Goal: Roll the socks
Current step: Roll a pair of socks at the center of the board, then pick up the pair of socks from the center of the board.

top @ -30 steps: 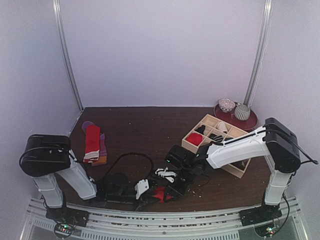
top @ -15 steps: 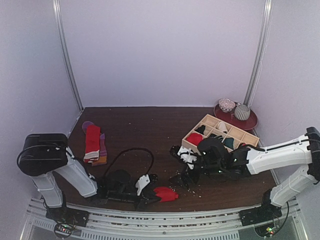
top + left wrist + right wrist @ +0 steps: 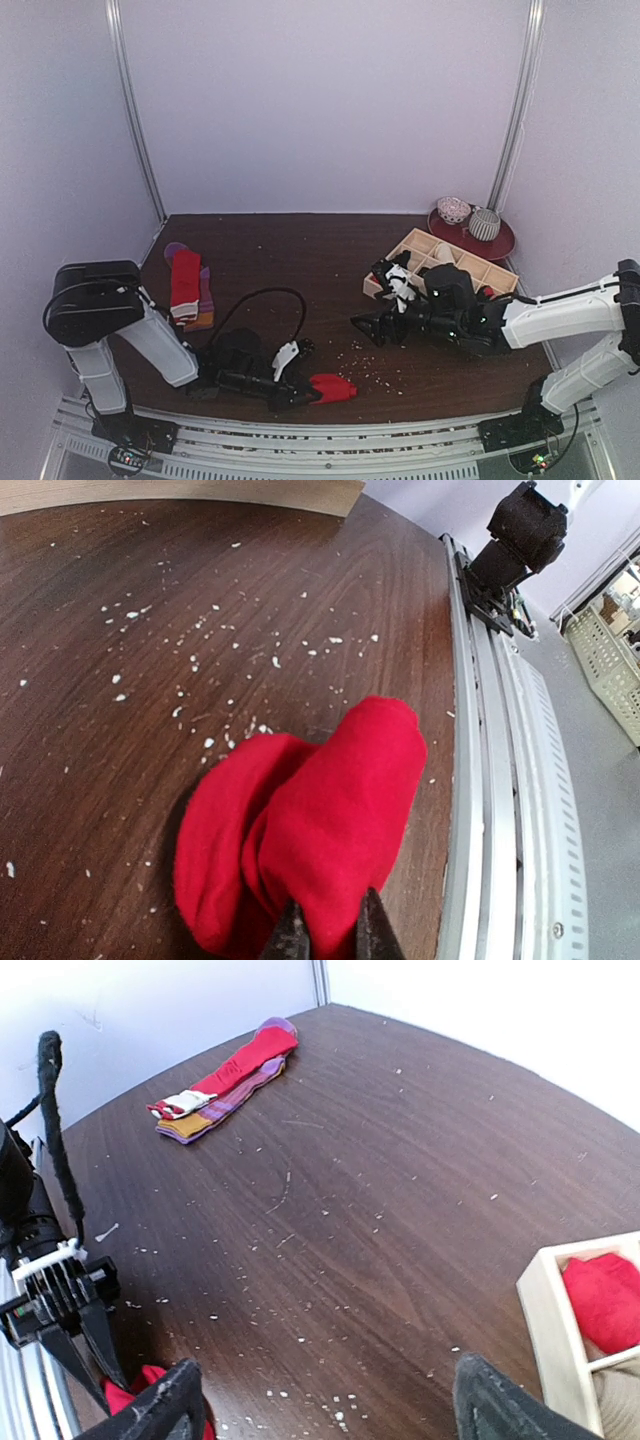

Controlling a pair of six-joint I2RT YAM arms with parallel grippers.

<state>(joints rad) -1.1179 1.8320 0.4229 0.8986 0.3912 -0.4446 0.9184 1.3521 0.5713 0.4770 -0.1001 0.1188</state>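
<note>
A rolled red sock point(image 3: 331, 387) lies near the table's front edge. My left gripper point(image 3: 298, 388) is shut on its near fold, and in the left wrist view the two fingertips pinch the sock point(image 3: 310, 830) at the bottom. My right gripper point(image 3: 372, 328) hovers open and empty over bare table right of centre; its fingers point(image 3: 150, 1410) stand wide apart. A flat stack of socks point(image 3: 187, 287), plain red on top of a purple and orange one, lies at the far left; it also shows in the right wrist view point(image 3: 225, 1085).
A pale wooden grid tray point(image 3: 416, 243) stands at the right, with a rolled red sock point(image 3: 605, 1298) in its near compartment. A dark red plate point(image 3: 500, 243) with two cups sits at the back right. White crumbs are scattered on the brown table. A metal rail point(image 3: 480, 780) runs along the front edge.
My right gripper has drawn up and to the right, away from the red sock and towards the tray, and is open. My left gripper still holds the sock in about the same place.
</note>
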